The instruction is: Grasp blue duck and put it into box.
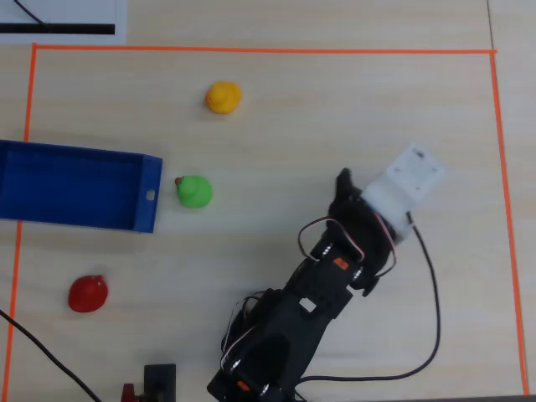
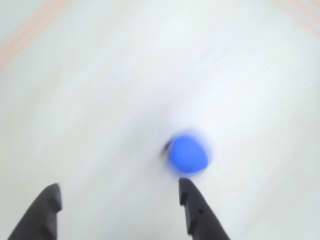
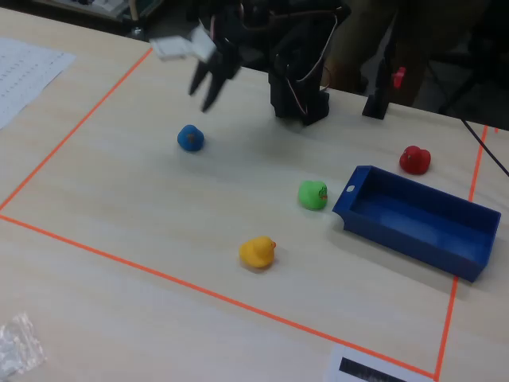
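The pincer (image 3: pixel 208 94) is hanging above the bench (image 3: pixel 119 207) with its jaws spread and nothing between them, apparently because the grasp has not yet begun. In the wrist view the blue duck (image 2: pixel 187 155) is lying just ahead of the right-hand fingertip (image 2: pixel 187 192), off the centre of the gap, so the arm probably needs a small sideways correction before descending. In the fixed view the blue duck (image 3: pixel 190 138) is sitting alone on open wood near the far left stretch of the orange tape border (image 3: pixel 75 131); in the overhead view it is hidden under the arm.

The box (image 3: pixel 417 223) is lying well apart, toward the bench's right edge in the fixed view, its open top facing up. A green duck (image 3: pixel 312 194) is standing just beside the box's end wall, a red duck (image 3: pixel 414 159) beyond its far side, and a yellow duck (image 3: pixel 258 252) nearer the front tape. The direct route from the blue duck to the box is passing over the green duck, so a raised carry looks advisable.
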Robot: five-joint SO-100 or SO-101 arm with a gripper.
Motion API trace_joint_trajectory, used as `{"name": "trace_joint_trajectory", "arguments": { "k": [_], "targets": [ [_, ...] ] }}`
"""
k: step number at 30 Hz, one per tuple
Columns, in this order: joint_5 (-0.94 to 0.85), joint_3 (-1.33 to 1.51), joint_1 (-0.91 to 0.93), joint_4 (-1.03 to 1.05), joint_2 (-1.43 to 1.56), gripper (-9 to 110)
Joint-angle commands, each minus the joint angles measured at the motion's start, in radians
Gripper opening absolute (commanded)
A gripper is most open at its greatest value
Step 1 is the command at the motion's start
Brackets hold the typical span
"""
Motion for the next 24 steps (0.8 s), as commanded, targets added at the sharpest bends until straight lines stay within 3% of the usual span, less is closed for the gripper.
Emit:
{"name": "trace_joint_trajectory", "arguments": {
  "k": [1,13,24],
  "targets": [
    [-0.044,-0.135,0.153,-0.133,-0.058,33],
    [-0.155,0.483,0.218,-0.838,-0.137,34],
    [-0.097,0.719,0.114,-1.006,-0.173,34]
  ]
}}
